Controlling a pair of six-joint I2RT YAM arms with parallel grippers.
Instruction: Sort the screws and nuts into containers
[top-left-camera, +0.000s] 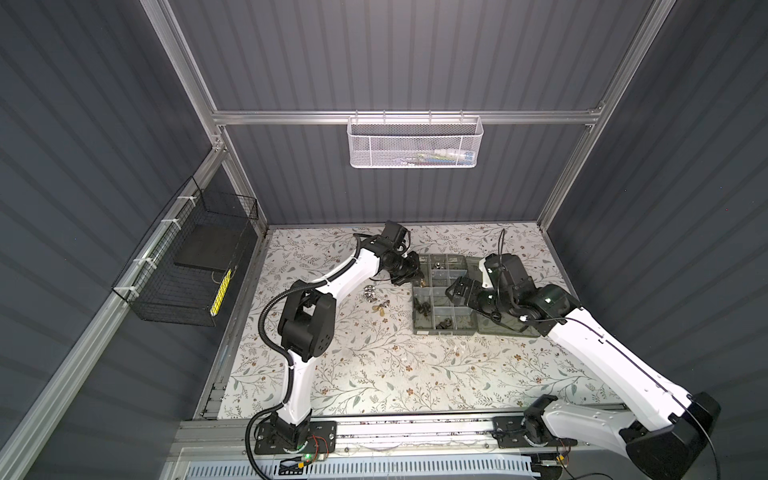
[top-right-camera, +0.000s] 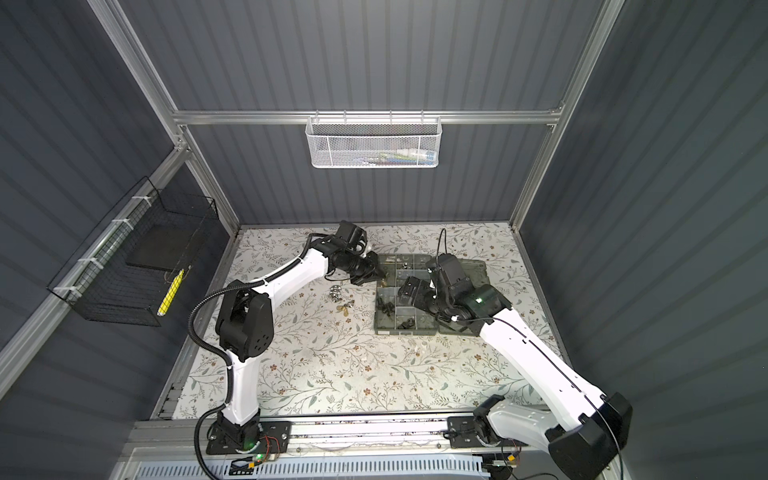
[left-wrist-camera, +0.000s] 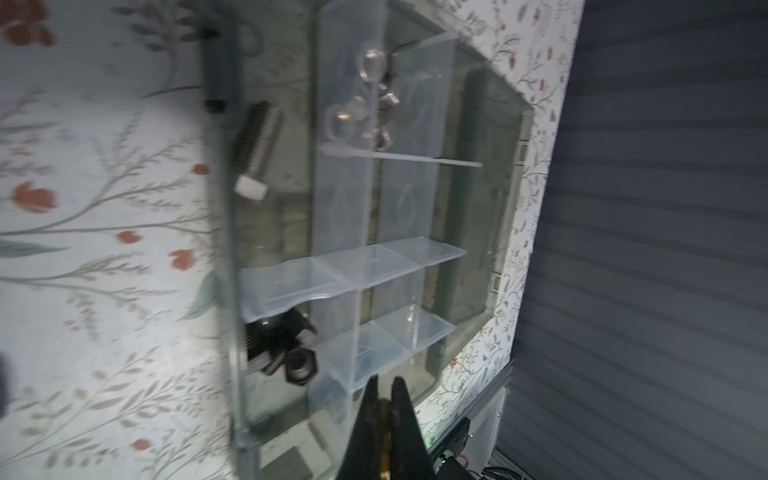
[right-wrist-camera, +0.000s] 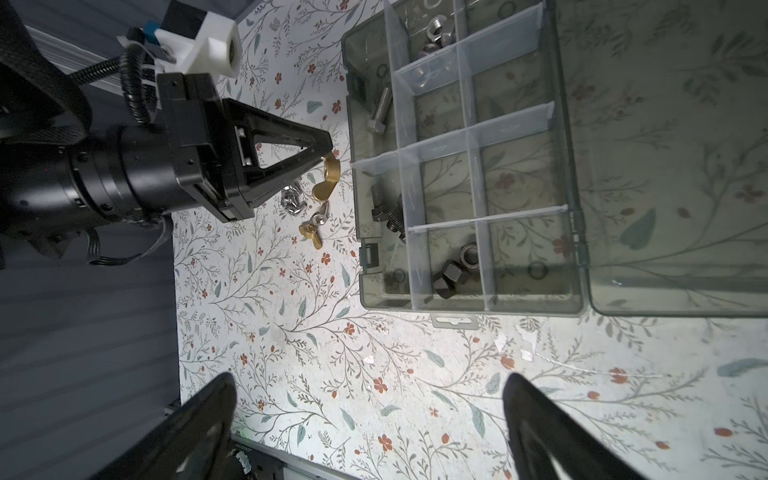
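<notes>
Left end effector (right-wrist-camera: 329, 153) is pinched together on a brass wing nut (right-wrist-camera: 328, 174), gripping one wing so that the rest hangs under the tips. It hovers above the worktop (right-wrist-camera: 332, 374), just short of the box (right-wrist-camera: 353, 104) wall. In both top views it sits at the edge of the box on the left arm's side (top-left-camera: 417, 274) (top-right-camera: 381, 274). In the left wrist view its fingers (left-wrist-camera: 365, 415) are pressed together with a brass glint between them. Just ahead of the tips, across the wall, a silver bolt (right-wrist-camera: 380, 110) lies in one compartment. The compartment next to it, toward the robot's base, holds black bolts (right-wrist-camera: 388, 212). Silver nuts (right-wrist-camera: 436, 29) lie in a compartment further ahead, in the far row. Behind and below the tips, three loose pieces rest close together on the worktop: a shiny silver piece (right-wrist-camera: 293, 199), a small screw (right-wrist-camera: 321, 214) and a second wing nut (right-wrist-camera: 309, 235). Right end effector (right-wrist-camera: 370, 376) has its jaws wide apart with nothing between them. In both top views it hangs over the middle of the box (top-left-camera: 455, 293) (top-right-camera: 409, 291), facing the left one. Black nuts (right-wrist-camera: 455, 270) lie in the row nearest the base, on the near side of it. The lid (right-wrist-camera: 665, 166) lies open and flat beside the box, under the right arm.
</notes>
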